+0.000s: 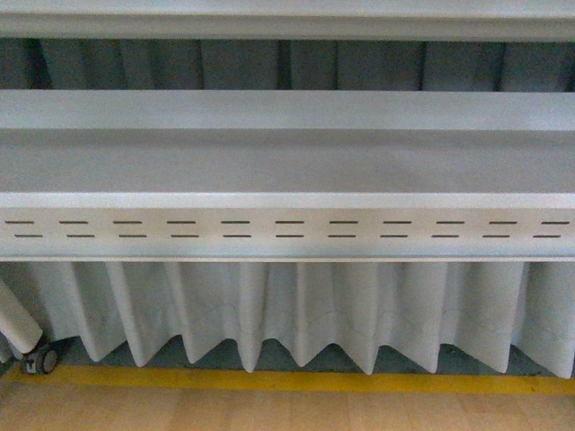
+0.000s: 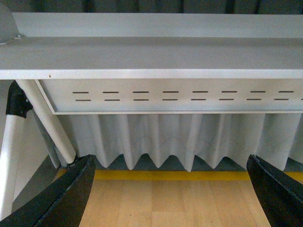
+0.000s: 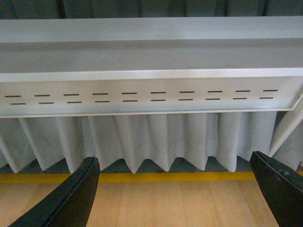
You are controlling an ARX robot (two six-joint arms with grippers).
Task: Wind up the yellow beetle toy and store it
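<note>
Plainly, the left tool (image 2: 170, 160) and the right tool (image 3: 174, 158) were both spread wide, facing a white slotted metal surface (image 1: 287, 162).

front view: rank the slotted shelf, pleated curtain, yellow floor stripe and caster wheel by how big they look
1. slotted shelf
2. pleated curtain
3. yellow floor stripe
4. caster wheel
The first three run off the frame, so this ranks only their visible parts.
</note>
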